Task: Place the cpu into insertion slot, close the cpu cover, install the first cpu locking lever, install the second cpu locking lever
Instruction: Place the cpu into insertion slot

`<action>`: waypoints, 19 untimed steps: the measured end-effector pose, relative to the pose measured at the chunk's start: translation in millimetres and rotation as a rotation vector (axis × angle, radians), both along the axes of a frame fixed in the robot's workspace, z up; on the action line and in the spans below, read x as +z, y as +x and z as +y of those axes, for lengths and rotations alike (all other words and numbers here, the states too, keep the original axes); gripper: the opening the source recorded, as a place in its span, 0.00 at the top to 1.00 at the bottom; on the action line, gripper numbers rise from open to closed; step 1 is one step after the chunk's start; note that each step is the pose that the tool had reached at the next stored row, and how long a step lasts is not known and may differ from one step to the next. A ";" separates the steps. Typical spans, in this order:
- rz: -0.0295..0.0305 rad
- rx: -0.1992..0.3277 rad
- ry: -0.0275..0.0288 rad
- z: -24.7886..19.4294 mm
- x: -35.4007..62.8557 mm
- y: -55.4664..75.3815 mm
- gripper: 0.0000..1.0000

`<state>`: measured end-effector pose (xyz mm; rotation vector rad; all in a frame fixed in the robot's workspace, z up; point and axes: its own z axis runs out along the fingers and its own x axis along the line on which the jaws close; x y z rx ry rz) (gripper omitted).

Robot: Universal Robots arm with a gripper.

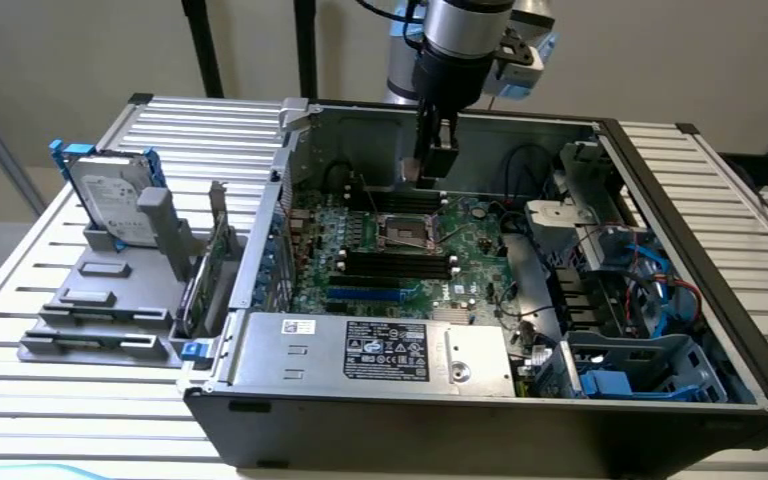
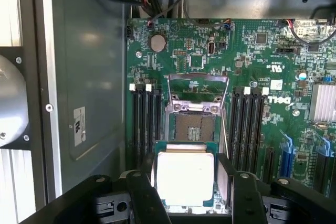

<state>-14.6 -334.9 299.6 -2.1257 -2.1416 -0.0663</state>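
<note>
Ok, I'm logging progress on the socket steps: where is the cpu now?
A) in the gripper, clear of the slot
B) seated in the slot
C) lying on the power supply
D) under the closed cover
A: the cpu sits between the fingers of the gripper above the board, while the slot lies bare with its cover raised.

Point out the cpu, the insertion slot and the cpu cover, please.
the cpu (image 2: 185, 177), wrist view, middle of its pale top face.
the insertion slot (image 2: 195, 128), wrist view, its dark centre.
the cpu cover (image 2: 198, 78), wrist view, a bar of its metal frame.
</note>
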 end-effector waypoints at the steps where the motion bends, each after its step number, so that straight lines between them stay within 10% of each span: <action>1: 0.0000 0.000 -0.0001 0.2 -1.8 0.0 0.45; 19: 0.0000 0.000 -0.0151 4.8 -34.5 -0.9 0.45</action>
